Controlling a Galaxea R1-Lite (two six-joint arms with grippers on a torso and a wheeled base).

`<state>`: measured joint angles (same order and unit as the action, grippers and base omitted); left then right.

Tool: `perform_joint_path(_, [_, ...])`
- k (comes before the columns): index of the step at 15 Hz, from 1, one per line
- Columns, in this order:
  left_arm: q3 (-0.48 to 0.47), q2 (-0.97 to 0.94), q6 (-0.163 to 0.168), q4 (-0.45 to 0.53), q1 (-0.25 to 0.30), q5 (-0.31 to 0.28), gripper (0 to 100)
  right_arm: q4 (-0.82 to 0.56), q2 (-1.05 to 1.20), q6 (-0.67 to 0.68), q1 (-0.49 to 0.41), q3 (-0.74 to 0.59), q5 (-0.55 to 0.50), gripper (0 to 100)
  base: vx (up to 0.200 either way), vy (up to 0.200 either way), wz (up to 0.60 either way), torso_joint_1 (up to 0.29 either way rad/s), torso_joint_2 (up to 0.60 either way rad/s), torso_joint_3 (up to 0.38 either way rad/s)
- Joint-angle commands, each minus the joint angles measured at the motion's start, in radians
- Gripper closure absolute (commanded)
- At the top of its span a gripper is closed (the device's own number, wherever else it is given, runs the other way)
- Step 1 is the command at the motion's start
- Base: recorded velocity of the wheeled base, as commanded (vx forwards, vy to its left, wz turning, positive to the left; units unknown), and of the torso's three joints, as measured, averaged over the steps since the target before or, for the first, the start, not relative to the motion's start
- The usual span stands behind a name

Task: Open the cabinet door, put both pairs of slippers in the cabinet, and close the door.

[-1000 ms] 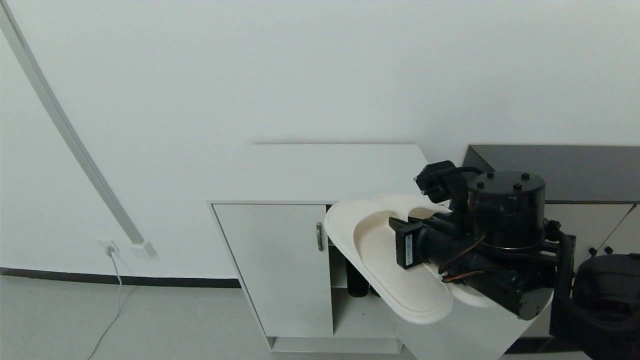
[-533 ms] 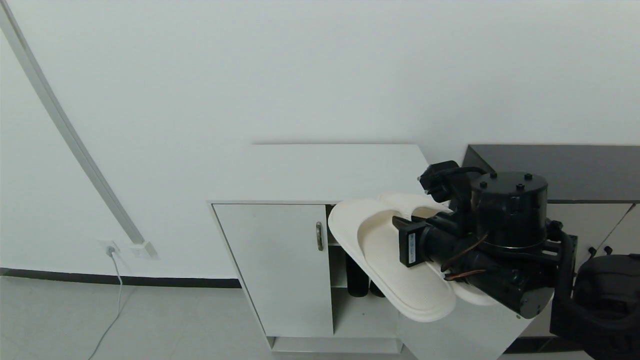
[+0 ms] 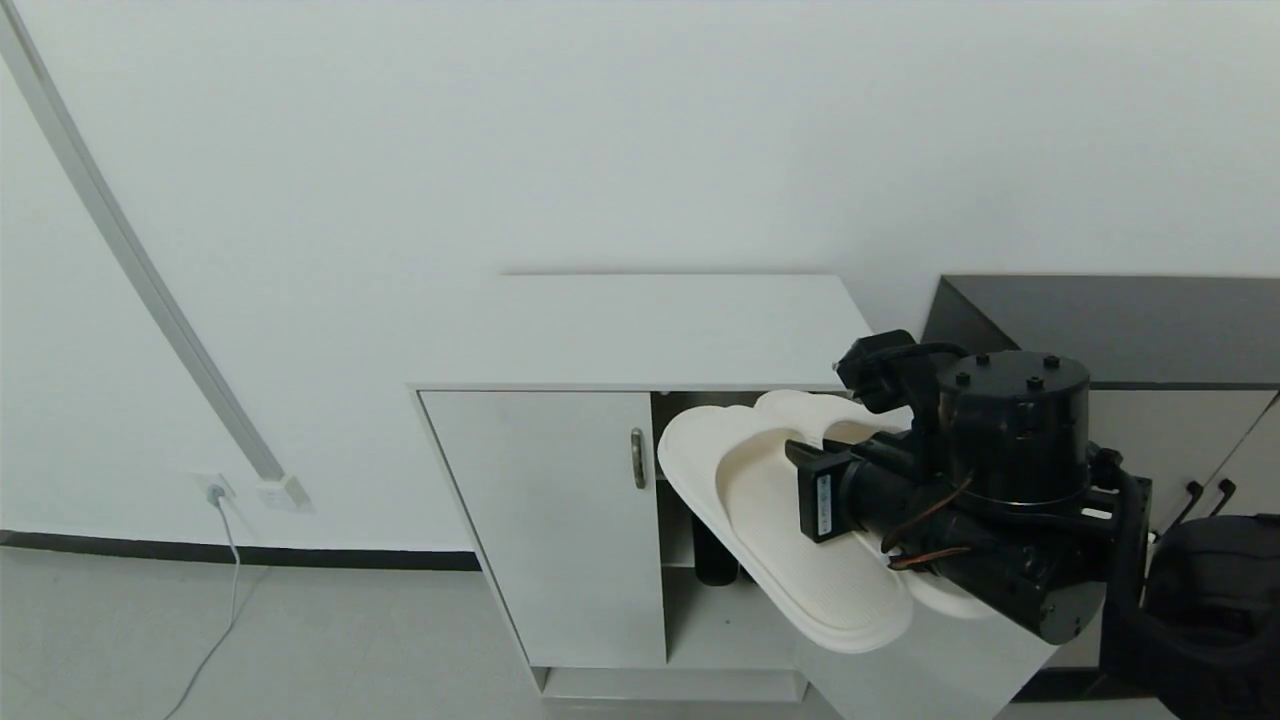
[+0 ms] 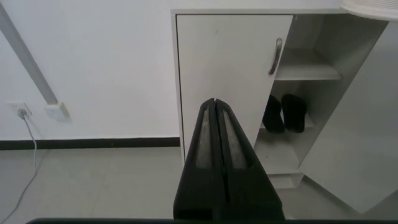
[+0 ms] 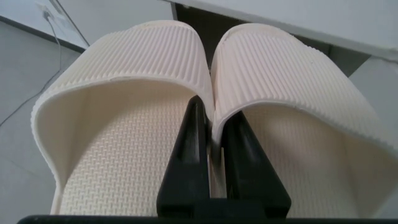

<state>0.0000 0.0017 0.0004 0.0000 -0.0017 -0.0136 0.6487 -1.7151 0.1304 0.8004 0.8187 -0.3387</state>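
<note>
Slippers (image 3: 770,530), a cream pair, were held in the air by the right gripper (image 3: 838,478) in front of the open right half of the white cabinet (image 3: 650,330). In the head view the pair lay side by side and tilted, toes up near the top compartment and heels lower, toward the robot. The left door (image 3: 550,520) was shut, with its handle (image 3: 637,458) at the inner edge. The right door (image 3: 920,670) stood swung out below the arm. A dark item (image 3: 715,550) stood on end inside, below the top shelf. A dark-topped unit (image 3: 1100,330) stood just beside the cabinet on the right.

The left wrist view showed what the head view did not: the left gripper (image 4: 214,143) had its fingers pressed flat together with nothing between them. It pointed at the shut door. This view also resolved the dark item as a dark pair (image 4: 283,113) of two pieces side by side, under the shelf (image 4: 308,71).

The right wrist view showed the grip itself. The two black fingers (image 5: 193,155) pinched the adjoining inner walls of both slippers between them. The ribbed straps arched above them, and the textured footbeds lay either side.

The floor (image 3: 250,640) was pale grey with a black skirting strip. The wall was plain white and carried a slanted duct (image 3: 120,250), a socket (image 3: 283,493) and a hanging cable (image 3: 225,580).
</note>
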Motion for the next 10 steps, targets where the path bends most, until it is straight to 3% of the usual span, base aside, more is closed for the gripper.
perform_joint_path(1, [0.0, 0.001, 0.0, 0.0, 0.0, 0.0, 100, 0.0, -0.003, 0.0, 0.0, 0.0, 0.0, 100, 0.0, 0.0, 0.0, -0.227, 0.55, 0.315])
perform_joint_path(10, [0.0, 0.001, 0.0, 0.0, 0.0, 0.0, 100, 0.0, -0.012, 0.0, 0.0, -0.004, 0.0, 100, 0.0, 0.0, 0.0, -0.213, 0.53, 0.316])
